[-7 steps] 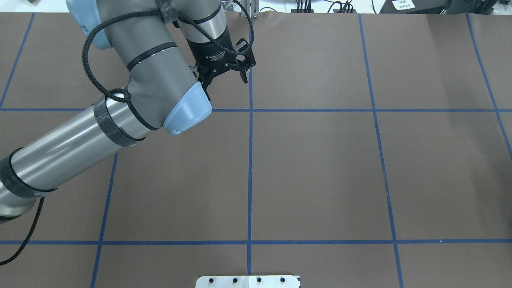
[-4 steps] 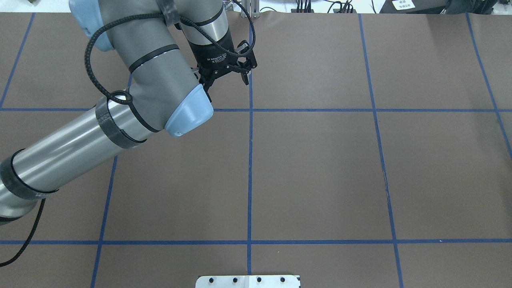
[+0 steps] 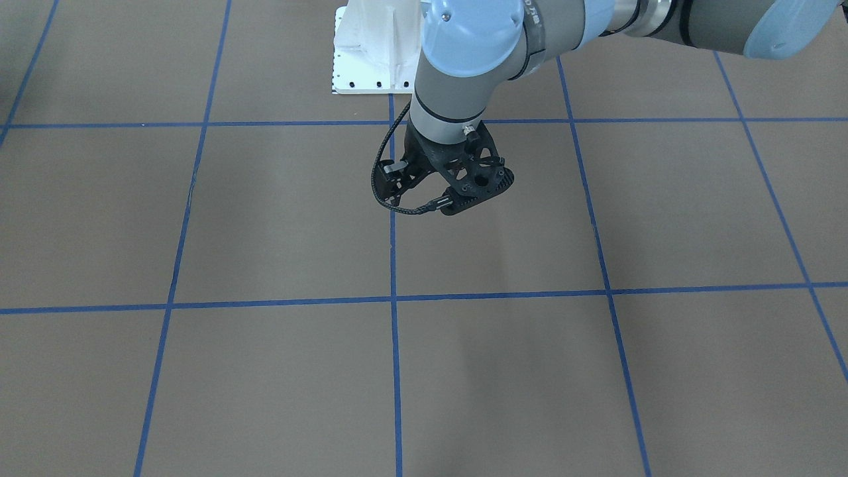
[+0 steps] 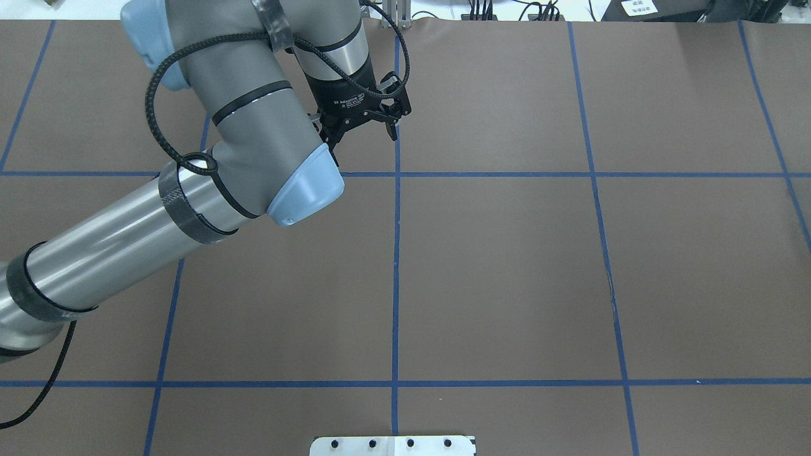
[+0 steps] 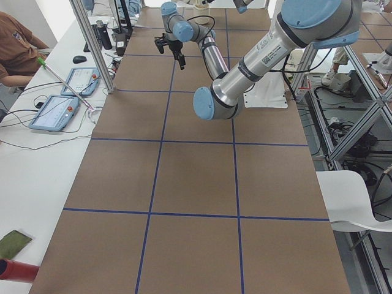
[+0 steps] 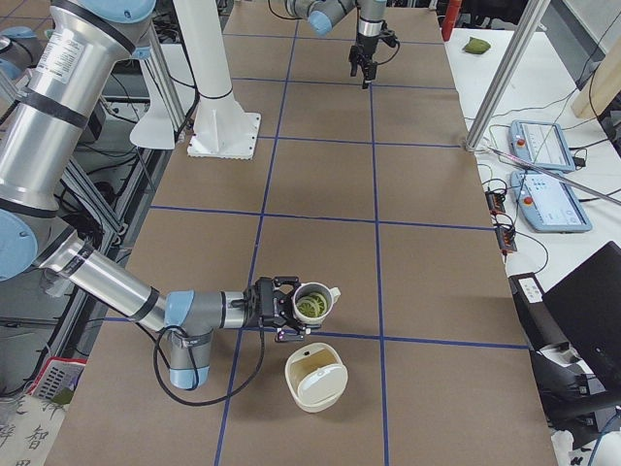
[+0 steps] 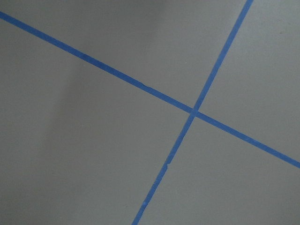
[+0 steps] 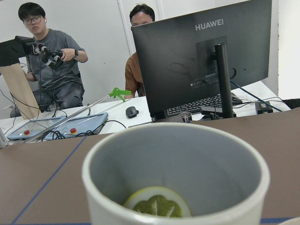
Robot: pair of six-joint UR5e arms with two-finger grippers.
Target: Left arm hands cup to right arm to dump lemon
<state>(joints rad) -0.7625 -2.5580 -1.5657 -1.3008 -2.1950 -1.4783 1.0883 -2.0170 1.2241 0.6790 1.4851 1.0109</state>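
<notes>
The cup (image 6: pixel 312 303), cream-white, is held above the table at the right end; lemon slices (image 6: pixel 310 307) lie inside it. The right gripper (image 6: pixel 277 309) grips the cup. The right wrist view shows the cup's rim (image 8: pixel 178 140) very close, with a lemon slice (image 8: pixel 157 206) at the bottom. The left gripper (image 4: pixel 364 134) hangs open and empty over the far middle of the table, far from the cup. It also shows small in the exterior right view (image 6: pixel 364 68), and its hole-punched wrist bracket (image 3: pixel 474 179) shows in the front view.
A second cream container (image 6: pixel 315 377) with a white inside lies on the table near the cup. The white base plate (image 4: pixel 393 445) is at the near edge. Operators, a monitor (image 8: pixel 201 61) and tablets (image 6: pixel 548 146) are on the side bench. The left wrist view shows only a blue tape cross (image 7: pixel 193 111).
The left arm has hardly moved; its gripper stays open and empty.
</notes>
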